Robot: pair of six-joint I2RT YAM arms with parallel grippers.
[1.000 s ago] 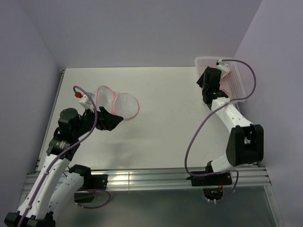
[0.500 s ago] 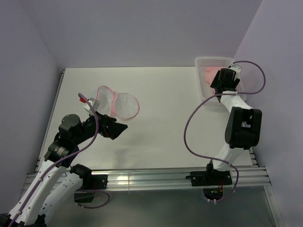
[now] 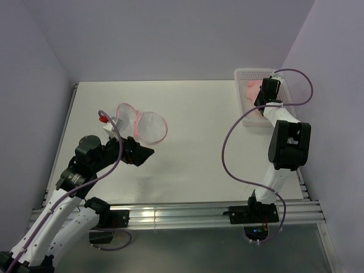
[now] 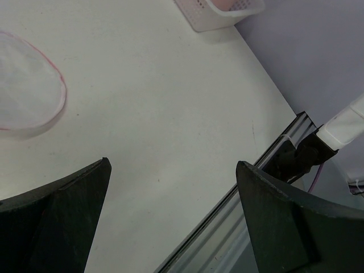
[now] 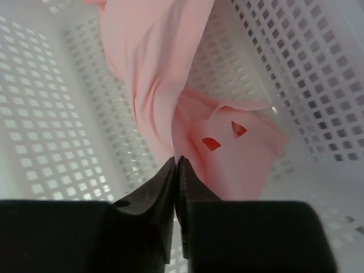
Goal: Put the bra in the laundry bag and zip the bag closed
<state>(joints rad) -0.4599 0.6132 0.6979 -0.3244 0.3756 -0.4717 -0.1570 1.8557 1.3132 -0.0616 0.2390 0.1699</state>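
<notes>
Soft pink bra [image 5: 149, 74], one, in white lattice basket [image 5: 45, 114]; right hand [image 5: 176, 162] pinched on its fabric. One round mesh laundry bag [image 3: 149, 126]; left hand [image 4: 172, 165] spread apart.

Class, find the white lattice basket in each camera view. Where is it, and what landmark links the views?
Top external: white basket at the upper right, by the right wall.
Left wrist: only a corner, at the top edge, right of centre.
Right wrist: its lattice walls fill the frame.
Shared landmark: the pink bra inside it.
</notes>
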